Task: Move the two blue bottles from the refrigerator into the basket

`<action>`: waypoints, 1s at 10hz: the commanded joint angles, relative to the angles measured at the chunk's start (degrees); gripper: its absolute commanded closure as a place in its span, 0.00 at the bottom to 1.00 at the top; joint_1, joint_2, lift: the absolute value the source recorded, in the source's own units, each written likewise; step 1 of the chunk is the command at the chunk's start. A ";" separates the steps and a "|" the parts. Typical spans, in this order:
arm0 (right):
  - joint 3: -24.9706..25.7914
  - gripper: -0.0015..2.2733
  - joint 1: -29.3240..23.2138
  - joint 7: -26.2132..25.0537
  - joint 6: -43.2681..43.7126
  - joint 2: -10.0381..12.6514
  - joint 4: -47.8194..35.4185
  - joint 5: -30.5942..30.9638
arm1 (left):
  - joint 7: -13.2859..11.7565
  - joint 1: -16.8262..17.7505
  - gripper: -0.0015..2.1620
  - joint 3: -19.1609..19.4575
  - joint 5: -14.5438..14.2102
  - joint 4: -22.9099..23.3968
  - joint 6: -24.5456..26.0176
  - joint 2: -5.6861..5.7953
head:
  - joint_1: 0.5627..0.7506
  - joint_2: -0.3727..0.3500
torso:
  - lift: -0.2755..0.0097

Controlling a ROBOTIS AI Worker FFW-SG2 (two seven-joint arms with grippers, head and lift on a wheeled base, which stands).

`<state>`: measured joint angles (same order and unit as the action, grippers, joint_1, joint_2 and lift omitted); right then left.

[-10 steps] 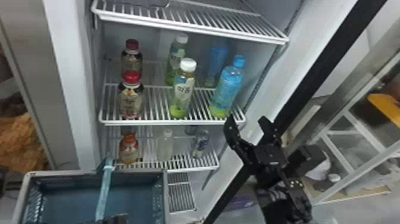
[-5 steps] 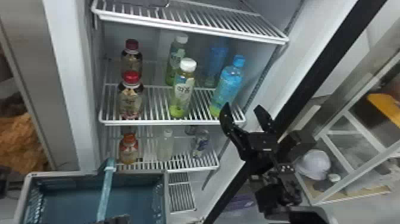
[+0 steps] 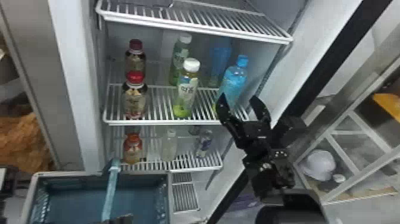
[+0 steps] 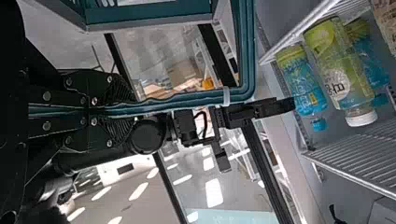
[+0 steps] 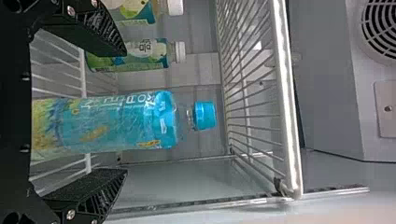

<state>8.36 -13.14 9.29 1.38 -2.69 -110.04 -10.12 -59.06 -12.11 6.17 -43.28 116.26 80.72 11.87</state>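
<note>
My right gripper [image 3: 238, 97] stands open at the middle shelf's right front, its fingertips by the lower part of the front blue bottle [image 3: 235, 79]. In the right wrist view that upright bottle [image 5: 116, 122] lies between the spread fingers of my right gripper [image 5: 122, 112]. The second blue bottle [image 3: 219, 59] stands behind it. At the bottom edge of the head view, my left gripper [image 3: 120, 219] is at the handle [image 3: 109, 193] of the basket [image 3: 170, 202]; in the left wrist view my left gripper [image 4: 133, 108] is shut on this teal handle [image 4: 187, 99].
Green-labelled bottles [image 3: 187, 89] with white caps stand left of the blue ones, and red-capped bottles [image 3: 135, 98] farther left. The upper shelf [image 3: 196, 28] hangs above them. Smaller bottles [image 3: 133, 149] stand on the shelf below. The fridge's side wall [image 3: 285, 80] rises at the right.
My right gripper has moved levelly, coming up to the front blue bottle with its fingers apart. The basket and my left gripper have hardly moved.
</note>
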 commanded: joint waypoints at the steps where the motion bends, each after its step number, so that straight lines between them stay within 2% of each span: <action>1: -0.10 0.05 0.91 -0.42 -0.82 -0.04 0.42 0.19 | 0.00 0.02 0.56 -0.11 -0.05 -0.18 0.00 0.00 | 0.70 0.07 | 0.97; 10: -0.80 0.05 7.94 -1.29 -3.77 -1.18 7.46 1.24 | 0.00 0.30 0.56 -0.63 -0.23 -0.74 0.00 0.44 | 0.70 0.08 | 0.97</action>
<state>7.56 -5.68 8.02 -2.38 -3.76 -103.09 -8.96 -59.06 -11.78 5.59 -43.48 115.62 80.72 12.20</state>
